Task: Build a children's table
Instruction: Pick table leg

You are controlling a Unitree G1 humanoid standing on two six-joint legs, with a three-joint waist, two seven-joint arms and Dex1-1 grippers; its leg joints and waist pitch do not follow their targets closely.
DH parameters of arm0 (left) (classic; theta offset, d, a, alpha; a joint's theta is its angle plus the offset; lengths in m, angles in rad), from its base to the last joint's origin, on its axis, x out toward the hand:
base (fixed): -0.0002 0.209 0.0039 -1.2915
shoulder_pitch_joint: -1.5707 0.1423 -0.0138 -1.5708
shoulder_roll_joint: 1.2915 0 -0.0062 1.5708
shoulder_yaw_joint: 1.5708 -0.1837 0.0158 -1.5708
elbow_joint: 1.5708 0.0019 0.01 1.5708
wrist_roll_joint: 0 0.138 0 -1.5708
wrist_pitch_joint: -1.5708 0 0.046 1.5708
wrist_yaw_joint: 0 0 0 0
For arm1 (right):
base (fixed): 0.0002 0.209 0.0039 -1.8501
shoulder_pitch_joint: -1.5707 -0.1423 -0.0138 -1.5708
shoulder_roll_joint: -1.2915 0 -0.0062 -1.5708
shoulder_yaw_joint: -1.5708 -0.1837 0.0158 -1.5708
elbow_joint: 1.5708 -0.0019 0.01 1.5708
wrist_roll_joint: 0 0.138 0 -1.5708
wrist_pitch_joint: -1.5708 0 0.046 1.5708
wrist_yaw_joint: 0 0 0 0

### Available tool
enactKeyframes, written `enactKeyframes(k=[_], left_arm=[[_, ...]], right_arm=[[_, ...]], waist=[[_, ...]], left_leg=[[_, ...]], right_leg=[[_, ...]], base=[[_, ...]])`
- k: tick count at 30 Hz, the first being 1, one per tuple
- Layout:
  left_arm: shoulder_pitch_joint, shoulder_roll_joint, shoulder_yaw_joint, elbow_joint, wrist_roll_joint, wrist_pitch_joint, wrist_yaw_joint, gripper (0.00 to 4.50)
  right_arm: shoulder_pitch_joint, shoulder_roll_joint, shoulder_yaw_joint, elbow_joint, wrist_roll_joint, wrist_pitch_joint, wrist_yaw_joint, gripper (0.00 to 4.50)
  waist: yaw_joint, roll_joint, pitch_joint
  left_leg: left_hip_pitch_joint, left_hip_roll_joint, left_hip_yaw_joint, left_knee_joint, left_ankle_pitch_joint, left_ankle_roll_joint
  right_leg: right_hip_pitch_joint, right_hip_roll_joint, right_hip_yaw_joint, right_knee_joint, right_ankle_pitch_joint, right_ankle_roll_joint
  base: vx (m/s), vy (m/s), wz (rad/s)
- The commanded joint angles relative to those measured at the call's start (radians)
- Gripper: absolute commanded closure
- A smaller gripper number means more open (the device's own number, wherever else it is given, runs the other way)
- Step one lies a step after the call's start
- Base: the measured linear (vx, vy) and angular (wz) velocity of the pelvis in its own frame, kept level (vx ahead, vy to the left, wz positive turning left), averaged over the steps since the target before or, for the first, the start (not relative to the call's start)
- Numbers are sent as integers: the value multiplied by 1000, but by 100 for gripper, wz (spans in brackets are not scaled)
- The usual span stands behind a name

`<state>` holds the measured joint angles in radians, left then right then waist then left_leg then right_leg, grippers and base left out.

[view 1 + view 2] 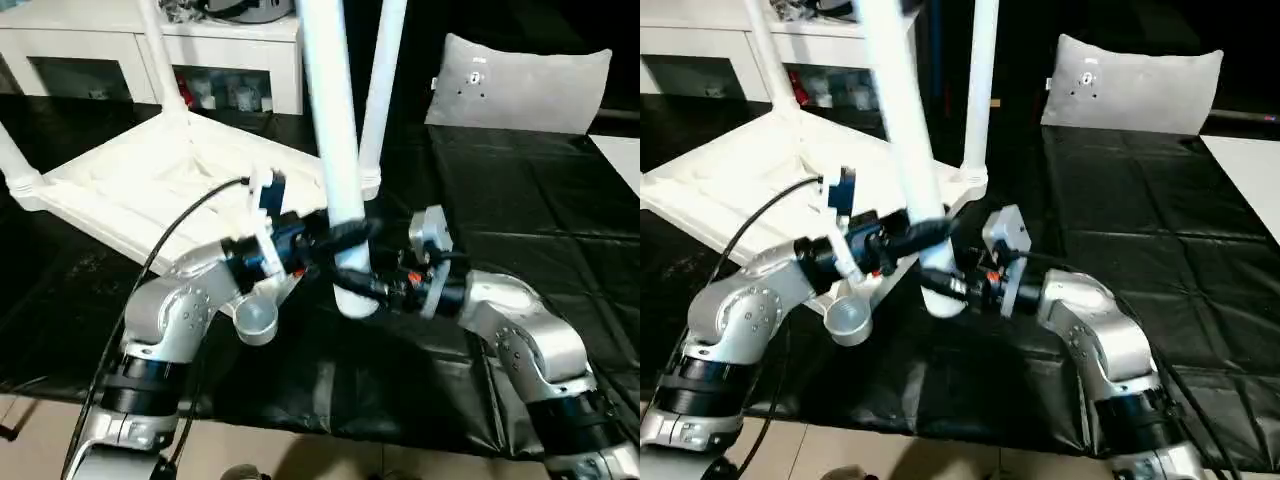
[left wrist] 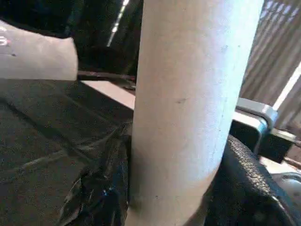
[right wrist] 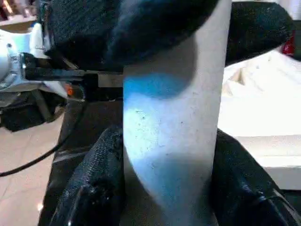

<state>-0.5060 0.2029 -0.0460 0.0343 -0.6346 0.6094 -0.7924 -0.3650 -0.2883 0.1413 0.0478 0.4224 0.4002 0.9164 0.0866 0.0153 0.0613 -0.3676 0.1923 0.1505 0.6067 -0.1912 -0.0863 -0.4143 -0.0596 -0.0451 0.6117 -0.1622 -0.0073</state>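
The loose leg [image 1: 335, 130] of the children's table is a long round white tube, and it stands nearly upright in the middle of the scene, a little tilted, with its lower end [image 1: 352, 298] just above the black tabletop [image 1: 520, 200]. Both grippers hold it near this lower end. The left gripper [image 1: 345, 236] reaches it from the left, and its jaws are closed on the leg; in the left wrist view one black finger [image 2: 244, 188] presses against the side of the tube. The right gripper [image 1: 372, 288] reaches it from the right, a bit lower, and its jaws also grip the leg, with one black finger [image 3: 94, 183] on each side of the tube in the right wrist view.

The table top [image 1: 150, 195] lies upside down on the tabletop, behind and to the left of the held leg, and its ribbed underside faces up. Three legs already stand up from its corners; one of them [image 1: 380, 90] is just behind the held leg.

Farther back on the left is a white cabinet [image 1: 150, 60] with glass doors, and some small things stand inside it, too small to identify. A grey cushion [image 1: 520, 85] is at the back on the right.
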Motion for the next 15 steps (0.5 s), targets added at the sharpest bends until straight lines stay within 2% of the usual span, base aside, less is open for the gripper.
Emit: enactKeyframes(k=[1, 2, 3, 4, 9, 10, 12, 13, 15], left_arm=[[-28, -6, 34, -5, 24, 20, 93, 243], [-34, -16, 42, -8, 33, 35, 138, 243], [-36, -22, 46, -11, 33, 42, 156, 243], [-37, -28, 49, -15, 35, 46, 173, 243], [-43, -40, 46, -27, 35, 53, 202, 253], [-48, -44, 46, -24, 44, 58, 222, 254], [-50, -47, 45, -24, 52, 62, 236, 255], [-56, -54, 47, -27, 58, 76, 266, 255], [-61, -58, 44, -28, 74, 75, 293, 255]], right_arm=[[-12, -1, 13, -5, -35, -13, -20, 253], [-17, 6, 4, 7, -41, -9, -49, 253], [-18, 10, -3, 12, -45, -7, -66, 218], [-17, 14, -9, 13, -43, -5, -73, 197], [-11, 22, -23, -5, -20, 6, -76, 163], [-13, 27, -32, 3, -33, -18, -99, 139], [-15, 28, -36, 8, -40, -32, -111, 131], [-16, 22, -49, 11, -30, -16, -123, 110], [-16, 20, -66, 8, -8, 8, -130, 100]], waist=[[-2, -4, -71], [-3, -3, -72], [-2, 0, -72], [-3, -3, -73], [-2, -1, -74], [-3, 0, -74], [-3, -1, -74], [-4, 0, -73], [-2, 0, -73]], left_leg=[[2, 17, 6, -70, -183, 15], [2, 17, 7, -69, -183, 11], [2, 16, 6, -69, -182, 10], [0, 15, 7, -69, -177, 10], [0, 16, 6, -68, -167, 15], [0, 16, 6, -68, -167, 16], [1, 16, 6, -68, -173, 15], [2, 16, 7, -68, -178, 12], [4, 16, 7, -68, -182, 15]], right_leg=[[58, -55, 32, -81, -341, -151], [58, -55, 32, -81, -343, -148], [58, -55, 32, -81, -339, -149], [60, -55, 32, -82, -334, -149], [60, -53, 31, -80, -303, -152], [59, -53, 32, -79, -298, -154], [59, -53, 31, -80, -301, -154], [59, -52, 31, -79, -304, -154], [58, -52, 32, -81, -303, -155]], base=[[0, 0, 0], [0, 0, 0], [0, 0, 0], [0, 0, 0], [0, 0, 0], [0, 0, 0], [0, 0, 0], [0, 0, 0], [0, 0, 0]])
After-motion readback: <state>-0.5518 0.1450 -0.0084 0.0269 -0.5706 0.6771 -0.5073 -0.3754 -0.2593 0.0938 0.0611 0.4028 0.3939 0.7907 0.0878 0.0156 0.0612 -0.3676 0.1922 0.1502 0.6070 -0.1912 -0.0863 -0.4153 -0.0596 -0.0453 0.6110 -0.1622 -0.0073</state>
